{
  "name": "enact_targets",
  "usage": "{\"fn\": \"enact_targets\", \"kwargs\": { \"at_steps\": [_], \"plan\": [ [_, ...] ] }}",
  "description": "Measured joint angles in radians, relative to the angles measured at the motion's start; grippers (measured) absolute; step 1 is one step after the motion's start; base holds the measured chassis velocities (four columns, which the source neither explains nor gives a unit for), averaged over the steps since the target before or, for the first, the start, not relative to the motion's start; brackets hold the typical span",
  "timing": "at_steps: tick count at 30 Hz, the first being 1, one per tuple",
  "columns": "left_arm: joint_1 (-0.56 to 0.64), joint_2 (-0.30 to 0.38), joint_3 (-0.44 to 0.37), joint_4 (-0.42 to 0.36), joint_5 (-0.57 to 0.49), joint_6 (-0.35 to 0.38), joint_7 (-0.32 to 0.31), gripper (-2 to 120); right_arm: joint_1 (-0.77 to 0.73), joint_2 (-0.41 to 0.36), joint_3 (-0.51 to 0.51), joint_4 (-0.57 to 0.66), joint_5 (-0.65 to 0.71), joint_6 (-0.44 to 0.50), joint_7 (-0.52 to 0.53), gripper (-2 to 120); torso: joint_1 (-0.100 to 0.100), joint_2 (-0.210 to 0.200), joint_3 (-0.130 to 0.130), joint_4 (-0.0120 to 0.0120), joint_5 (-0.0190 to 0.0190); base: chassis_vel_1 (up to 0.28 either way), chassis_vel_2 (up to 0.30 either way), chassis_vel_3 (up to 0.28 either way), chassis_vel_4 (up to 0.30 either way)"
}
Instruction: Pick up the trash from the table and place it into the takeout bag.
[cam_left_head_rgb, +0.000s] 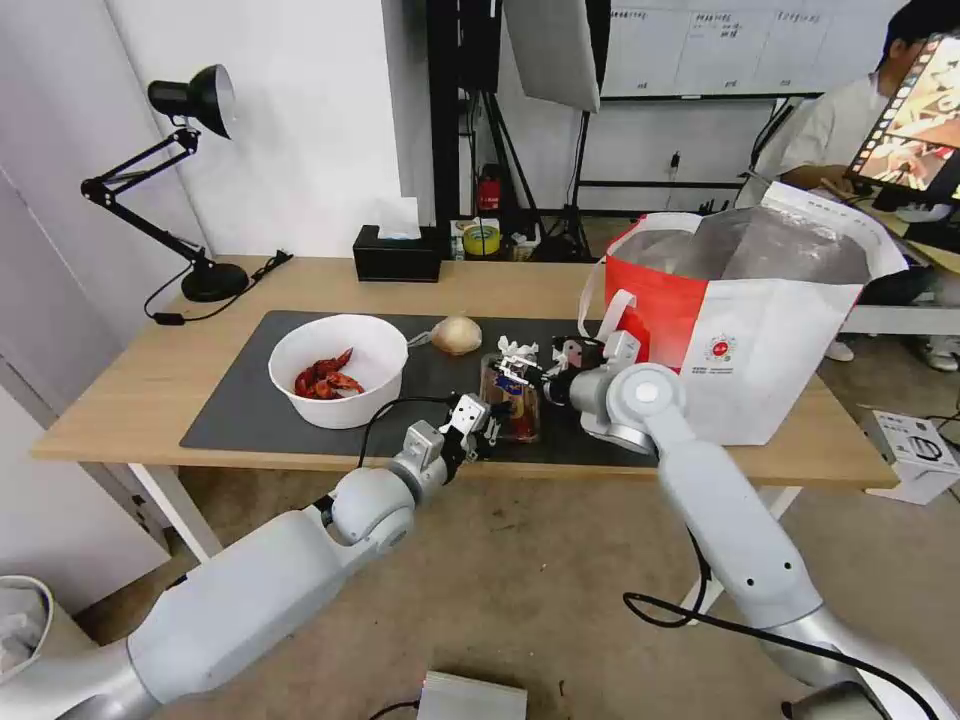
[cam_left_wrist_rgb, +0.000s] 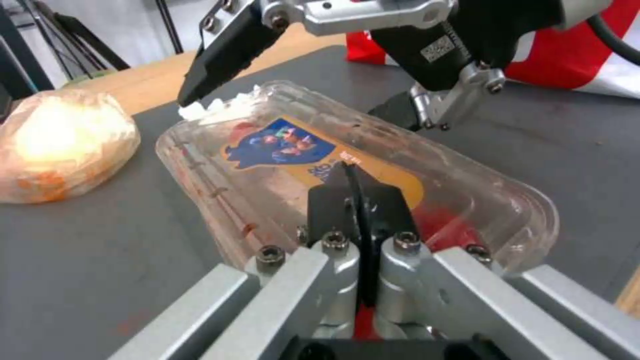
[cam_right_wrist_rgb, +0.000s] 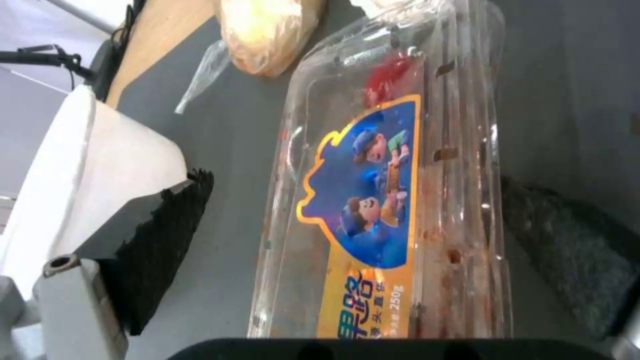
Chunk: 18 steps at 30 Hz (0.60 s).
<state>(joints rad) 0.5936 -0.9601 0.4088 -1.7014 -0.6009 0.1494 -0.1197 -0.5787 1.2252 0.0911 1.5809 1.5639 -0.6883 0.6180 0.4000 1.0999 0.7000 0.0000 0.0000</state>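
Tray (cam_left_head_rgb: 512, 400) is the centre of the action, lying on the dark mat (cam_left_head_rgb: 240, 420) near the worktop's (cam_left_head_rgb: 120, 400) front edge, just left of the bag (cam_left_head_rgb: 745, 330). Left tool (cam_left_head_rgb: 487, 425) is at the tray's near end; from its wrist camera the two black fingers (cam_left_wrist_rgb: 383, 207) are pressed together, clenched with nothing between them, their tips right against the tray's (cam_left_wrist_rgb: 347, 170) clear lid over the blue-and-orange label. Right tool (cam_left_head_rgb: 522, 368) comes in from the bag side at the tray's far end, spread wide: one black finger (cam_left_wrist_rgb: 227, 50) points down at a scrap of white tissue (cam_left_wrist_rgb: 213, 106) at the tray's far corner, the other (cam_left_wrist_rgb: 460, 95) sits on the opposite side. In the right wrist view the tray (cam_right_wrist_rgb: 393, 200) lies lengthwise between that tool's two dark pads (cam_right_wrist_rgb: 167, 245), neither one touching it. Red bits show through the plastic. Tan wrapped lump (cam_left_head_rgb: 456, 335) rests on the mat just beyond the tray. Bowl (cam_left_head_rgb: 338, 370) of red shells sits well to the left on the mat. Bag stands upright at the worktop's right end, its mouth open and foil lining showing.
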Motion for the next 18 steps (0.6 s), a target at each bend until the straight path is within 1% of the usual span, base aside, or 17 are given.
{"fn": "enact_targets", "kwargs": {
  "at_steps": [18],
  "plan": [
    [0.001,0.002,0.000,-0.006,0.001,-0.005,-0.001,0,0.002,0.016,-0.010,-0.004,0.002,-0.027,-0.004,100,0.000,0.000,0.000,0.0000,0.0000,0.000,0.000,0.000,0.000]
  ]
}}
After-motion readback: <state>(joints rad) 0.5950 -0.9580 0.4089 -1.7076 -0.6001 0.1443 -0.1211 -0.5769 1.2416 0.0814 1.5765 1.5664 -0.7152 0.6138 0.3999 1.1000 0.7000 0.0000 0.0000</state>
